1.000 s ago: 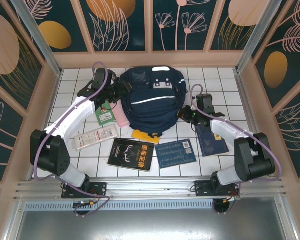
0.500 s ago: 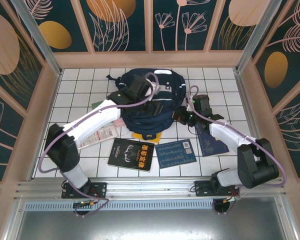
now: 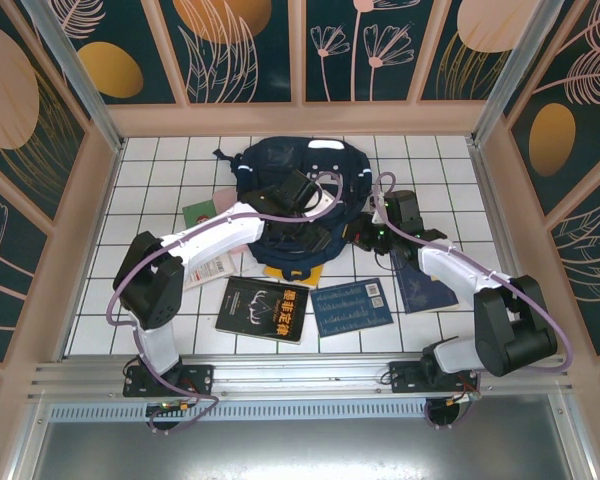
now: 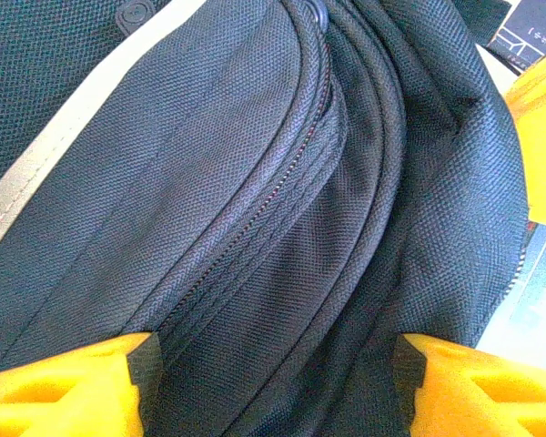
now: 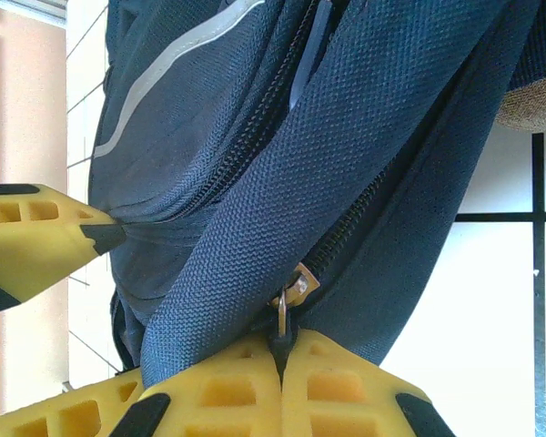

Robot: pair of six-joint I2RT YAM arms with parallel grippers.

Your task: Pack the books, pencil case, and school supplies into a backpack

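My right pincer [image 5: 279,350] clamps the zipper pull [image 5: 291,296] of the backpack [image 5: 364,137]; my left pincer [image 4: 275,364] stands wide, backpack fabric between its tips.

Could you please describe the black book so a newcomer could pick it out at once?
Find the big navy backpack in the middle. On its near side, flat books lie in a row; the black book is leftmost, beside a blue book. It alone has a black cover with a yellow Chinese title.
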